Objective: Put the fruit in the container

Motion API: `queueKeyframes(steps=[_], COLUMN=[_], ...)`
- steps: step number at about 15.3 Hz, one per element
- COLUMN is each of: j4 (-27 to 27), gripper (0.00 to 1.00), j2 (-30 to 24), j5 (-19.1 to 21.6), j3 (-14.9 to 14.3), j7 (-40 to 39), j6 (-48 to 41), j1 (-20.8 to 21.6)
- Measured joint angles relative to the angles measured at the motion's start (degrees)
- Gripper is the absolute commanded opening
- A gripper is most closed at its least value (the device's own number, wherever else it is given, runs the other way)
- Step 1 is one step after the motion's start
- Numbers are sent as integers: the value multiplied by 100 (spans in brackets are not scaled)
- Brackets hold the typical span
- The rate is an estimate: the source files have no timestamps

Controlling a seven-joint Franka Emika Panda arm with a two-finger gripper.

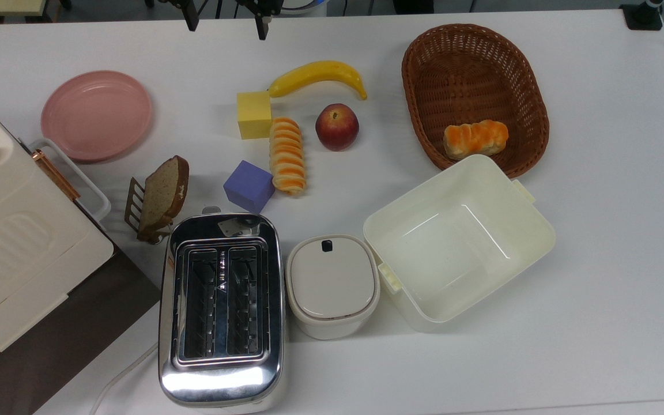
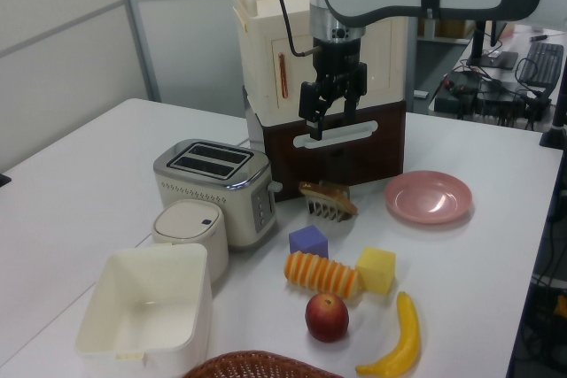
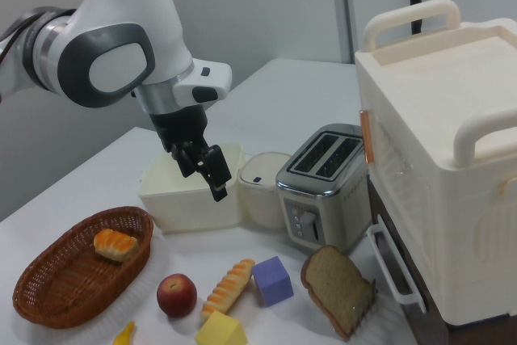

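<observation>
In the left view, the apple (image 2: 327,317) sits on the table, lower centre; the gripper (image 2: 330,113) hangs well above, upper centre, fingers apart and empty. Cream tub (image 2: 146,311) waits lower left.

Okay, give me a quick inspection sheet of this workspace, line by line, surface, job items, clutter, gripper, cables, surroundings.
Surface: white table, flat, crowded in the middle.
Job's things: apple upright on the table beside the banana; cream tub has nothing in it.
Clutter: wicker basket holding a bread roll, striped pastry, yellow block, purple block, bread slice in a rack, toaster, lidded pot, pink plate.
Gripper: gripper open, raised above the table, holding nothing.
Cables: white cord from the toaster.
Surroundings: cream cabinet at the table edge.
</observation>
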Motion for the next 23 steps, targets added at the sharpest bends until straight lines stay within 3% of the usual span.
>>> queueKeyframes(steps=[9,23], j4=[0,-492], gripper=[100,100], j2=[6,-123], j5=[0,2], j3=[6,149], j7=[-509,89], j6=[0,-247], j1=[1,-3])
